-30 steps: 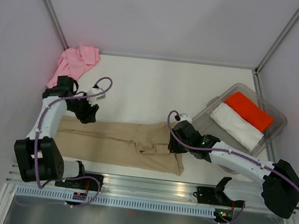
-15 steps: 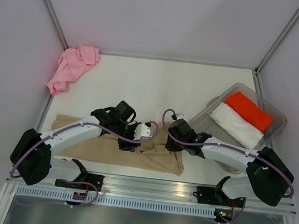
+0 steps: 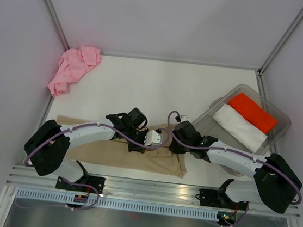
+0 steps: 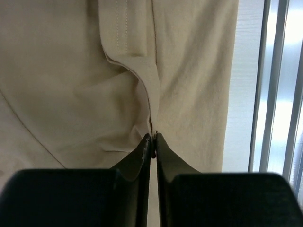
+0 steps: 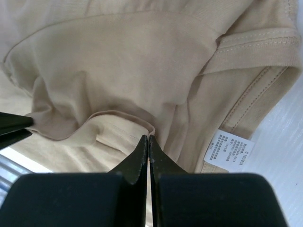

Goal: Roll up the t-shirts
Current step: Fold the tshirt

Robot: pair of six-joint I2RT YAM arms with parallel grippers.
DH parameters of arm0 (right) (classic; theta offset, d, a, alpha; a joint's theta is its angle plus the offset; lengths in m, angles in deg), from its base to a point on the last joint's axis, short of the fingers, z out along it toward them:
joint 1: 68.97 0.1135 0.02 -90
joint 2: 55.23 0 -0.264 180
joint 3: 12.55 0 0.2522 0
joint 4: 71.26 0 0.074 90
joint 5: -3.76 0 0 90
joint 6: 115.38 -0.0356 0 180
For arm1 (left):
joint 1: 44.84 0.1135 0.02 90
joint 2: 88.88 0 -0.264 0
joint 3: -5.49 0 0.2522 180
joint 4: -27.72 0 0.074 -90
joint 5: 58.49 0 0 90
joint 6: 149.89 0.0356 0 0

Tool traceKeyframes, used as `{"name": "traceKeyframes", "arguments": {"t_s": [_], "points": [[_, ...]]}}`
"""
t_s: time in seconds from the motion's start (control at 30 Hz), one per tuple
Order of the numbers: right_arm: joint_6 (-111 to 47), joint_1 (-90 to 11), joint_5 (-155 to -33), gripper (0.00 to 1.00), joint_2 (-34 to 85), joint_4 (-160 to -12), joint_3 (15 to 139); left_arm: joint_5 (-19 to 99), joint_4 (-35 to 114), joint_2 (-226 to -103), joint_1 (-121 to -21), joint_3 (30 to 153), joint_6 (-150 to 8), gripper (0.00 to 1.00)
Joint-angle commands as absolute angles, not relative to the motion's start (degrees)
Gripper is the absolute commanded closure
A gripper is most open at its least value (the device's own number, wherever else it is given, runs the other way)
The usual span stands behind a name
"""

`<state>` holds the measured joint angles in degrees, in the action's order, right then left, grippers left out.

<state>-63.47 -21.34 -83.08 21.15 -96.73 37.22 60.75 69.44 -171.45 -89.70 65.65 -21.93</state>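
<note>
Cloth of the tan t-shirt (image 3: 114,156) lies spread flat along the near edge of the table (image 3: 160,87), just in front of the metal rail (image 3: 148,187), with its right end rumpled into loose folds. The pink t-shirt (image 3: 73,67) sits bunched in the far left corner, well apart from both arms.

Both arms reach inward and low, so that their claws meet over the rumpled right half of the tan t-shirt. The left arm stretches across the shirt from the left. The left gripper (image 4: 152,138) has its fingers drawn almost together and pinches a thin raised ridge of the tan cloth at its tips. The right arm bends in from the right. The right gripper (image 5: 148,139) has its fingers pressed together, tips at the rim of a curled fold near the collar. Whether any cloth is caught between them cannot be made out. A white size label (image 5: 229,147) shows beside the collar seam.

From above, the wrists cover the fingertips and the cloth under them, and the left arm hides part of the shirt's left half. To the right stands a clear bin (image 3: 281,125) holding a red folded cloth (image 3: 255,113) and a white folded cloth (image 3: 243,128).
</note>
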Motion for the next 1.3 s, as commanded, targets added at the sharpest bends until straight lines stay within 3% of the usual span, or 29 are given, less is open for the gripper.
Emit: {"name": "traceKeyframes", "arguments": {"t_s": [0.0, 0.07, 0.5, 0.8, 0.9, 0.97, 1.0, 1.1, 1.27], "points": [[-62.65, -21.60, -85.62, 1.00, 18.51, -97.24, 36.89, 61.31, 66.52, -172.46, -89.93, 65.05, -22.98, 0.90], [-61.95, -21.51, -87.72, 1.00, 17.28, -97.94, 36.54, 61.13, 66.79, -172.29, -90.02, 64.26, -22.27, 0.97], [-64.40, -21.34, -94.24, 1.00, 8.94, -107.08, 31.89, 63.50, 74.43, -166.75, -89.93, 63.20, -16.65, 0.98], [-65.02, -21.16, -95.38, 0.99, 8.75, -102.08, 28.45, 62.89, 75.14, -170.97, -89.93, 62.50, -14.54, 0.98], [-64.23, -21.16, -96.08, 0.94, 8.67, -102.16, 28.45, 62.27, 75.23, -171.76, -89.93, 62.06, -14.01, 0.98], [-63.70, -21.16, -96.44, 0.92, 7.96, -102.78, 28.63, 62.36, 75.31, -171.59, -89.93, 62.06, -13.92, 0.94], [-63.44, -21.16, -96.61, 0.90, 7.44, -103.13, 28.72, 62.62, 75.49, -171.33, -89.93, 62.23, -13.75, 0.84], [-62.21, -21.16, -97.57, 0.75, 3.67, -104.36, 29.59, 64.29, 78.46, -169.31, -89.93, 63.37, -13.05, 0.69], [-62.73, -21.16, -97.06, 0.68, 0.75, -102.34, 30.47, 68.95, 82.87, -167.46, -89.93, 64.25, -11.02, 0.68]]}}
